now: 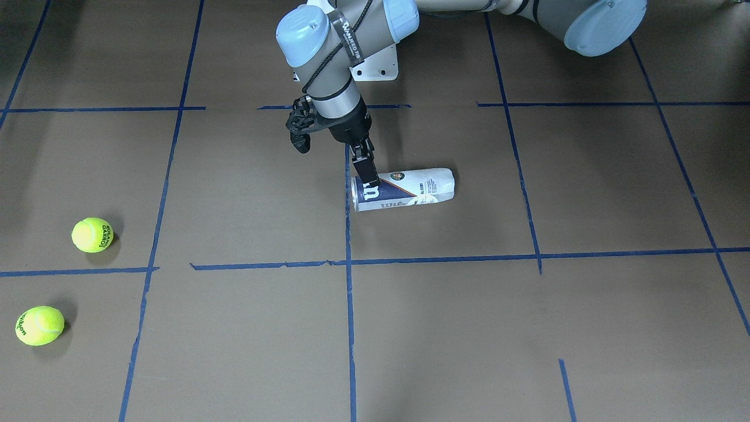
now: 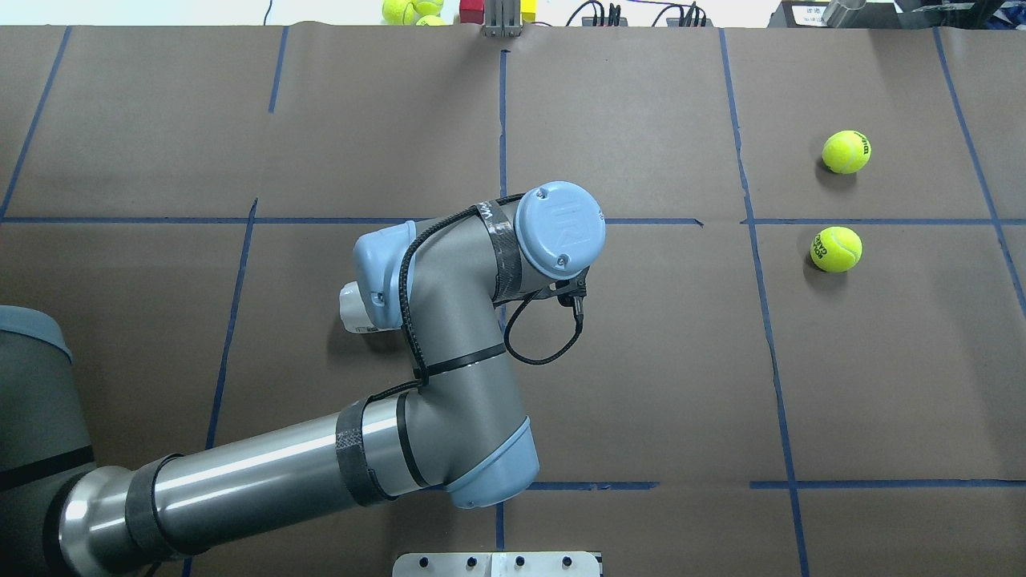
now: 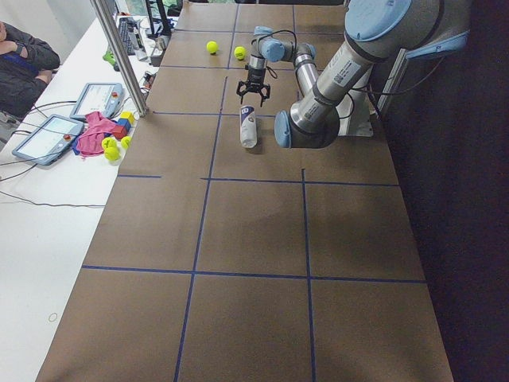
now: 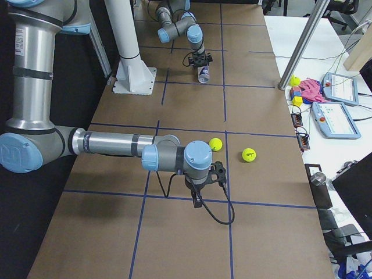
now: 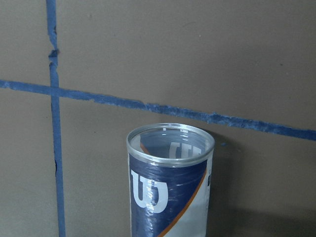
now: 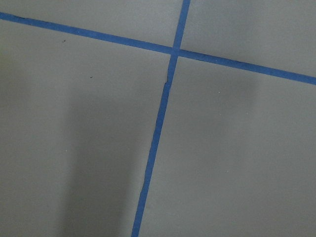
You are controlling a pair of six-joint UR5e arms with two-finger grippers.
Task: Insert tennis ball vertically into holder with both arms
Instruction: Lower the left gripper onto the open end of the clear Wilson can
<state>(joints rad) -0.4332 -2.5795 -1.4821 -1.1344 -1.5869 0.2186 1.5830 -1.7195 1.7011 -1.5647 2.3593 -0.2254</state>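
Note:
The holder [image 1: 410,190], a clear tube with a silver rim and a navy-and-white "W" label, lies on its side near the table's middle. Its open end points toward the tape cross. My left gripper [image 1: 368,174] hangs over that open end, fingers pointing down and apparently spread. The left wrist view shows the rim [image 5: 170,143] close below, with no fingers in frame. Two tennis balls [image 1: 92,235] [image 1: 39,325] lie far off on my right side. My right gripper [image 4: 197,200] points down near them [image 4: 215,144]; I cannot tell whether it is open or shut.
The white pedestal base [image 1: 375,65] stands behind the holder. Blue tape lines [image 6: 163,98] grid the brown table cover. A side table with tablets, coloured blocks and spare balls [image 3: 107,143] and a metal post [image 3: 119,56] lies along the far edge.

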